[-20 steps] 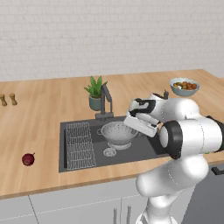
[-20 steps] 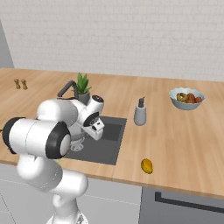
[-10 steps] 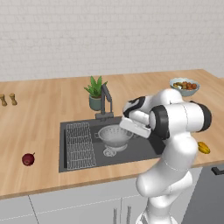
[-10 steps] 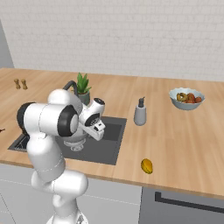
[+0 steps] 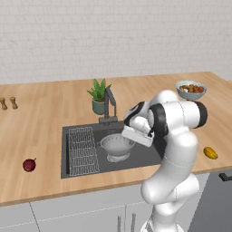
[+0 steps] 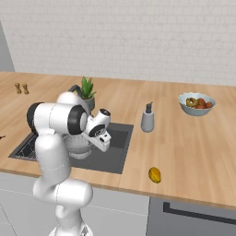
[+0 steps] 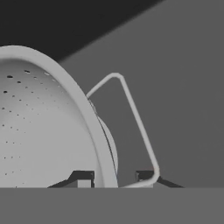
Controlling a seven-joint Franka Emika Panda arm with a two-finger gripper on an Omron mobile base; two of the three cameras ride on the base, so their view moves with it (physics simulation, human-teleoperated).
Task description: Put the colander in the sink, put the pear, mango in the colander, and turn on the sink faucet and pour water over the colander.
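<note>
Starting at the left of the left base view, I see two small shakers (image 5: 8, 103) at the far back edge of the counter (image 5: 41, 122). Nearer the front edge, the pear (image 5: 29, 165) lies on the wood, well to the left of the sink (image 5: 149, 156). Inside the sink, the wire rack (image 5: 83, 150) takes the left part of the basin, and the colander (image 5: 117, 146) stands upright on the floor just to its right. Behind the sink, the faucet (image 5: 108, 103) rises from its square base, with a potted plant (image 5: 99, 96) touching or just beside it on the left.

My hand (image 5: 130, 134) is down at the colander's right rim. In the hand view, the two fingertips (image 7: 84, 177) stand on either side of the rim, one inside the bowl and one outside by the wire handle (image 7: 135, 118), so I read the hand as open around the colander's rim. The colander's foot seems to rest on the sink floor (image 7: 183, 87), though I cannot tell that for sure.

Farther right, in the right base view, a soap bottle (image 6: 147, 120) stands on the counter just beside the sink's right edge. The mango (image 6: 154, 174) lies near the counter's front edge, well apart from the sink. A pale fruit bowl (image 6: 197, 103) sits far back on the right.
</note>
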